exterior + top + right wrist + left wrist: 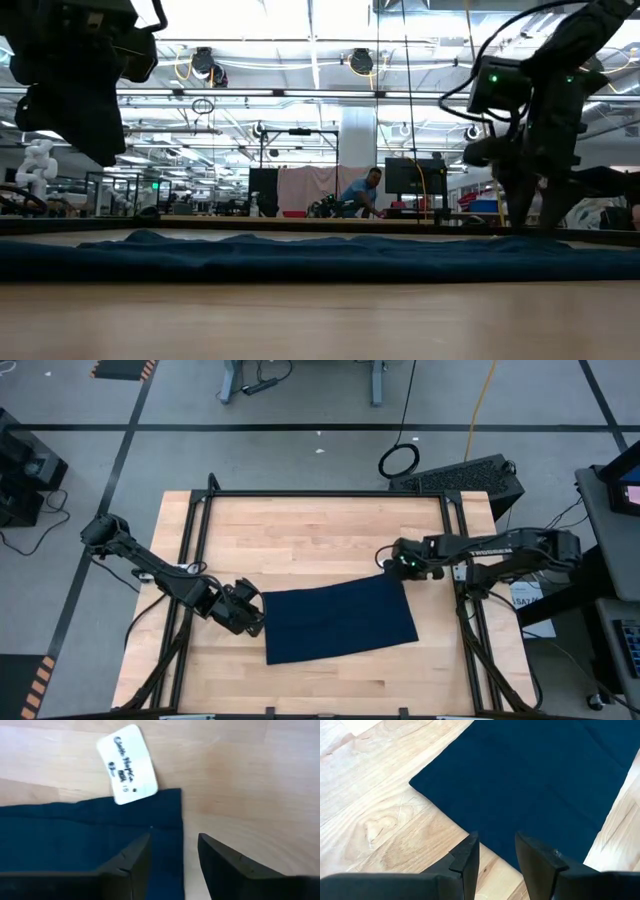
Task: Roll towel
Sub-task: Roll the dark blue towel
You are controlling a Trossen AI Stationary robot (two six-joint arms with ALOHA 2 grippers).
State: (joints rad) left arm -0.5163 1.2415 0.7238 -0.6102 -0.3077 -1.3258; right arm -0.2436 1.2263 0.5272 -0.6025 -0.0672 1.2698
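cloth is what the task turns on: the towel (pixel 340 620) is spread flat on the wooden table (pixel 300 530), soft, thin and limp by its look. at its left edge the left gripper (pixel 250 615) is poised, fingers parted, nothing held. at the far right corner, by the white tag (pixel 127 764), the right gripper (pixel 392 565) is parted too; corners seem best pinched. beyond, a workshop and a person (pixel 362 192) are seen.

Navy towel (pixel 340 622), white tag (pixel 127 764).

White tag (pixel 128 764) on towel (pixel 75 835) edge: dark handwriting, blurred, perhaps "15"; rest illegible
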